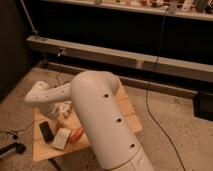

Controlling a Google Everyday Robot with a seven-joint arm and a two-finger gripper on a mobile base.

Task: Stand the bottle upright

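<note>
My white arm (100,120) fills the middle of the camera view. It bends at an elbow (37,95) on the left and reaches down over a small wooden table (127,112). The gripper (62,110) hangs just under the forearm, low over the table's left half, among pale shapes I cannot separate. The bottle is hidden, either behind the arm or lost in that pale patch.
On the table's front left lie a flat black object (46,131), a flat white block (61,138) and an orange-red object (76,135). A black cable (150,95) runs across the speckled floor to the right. A long grey ledge (125,60) runs along behind.
</note>
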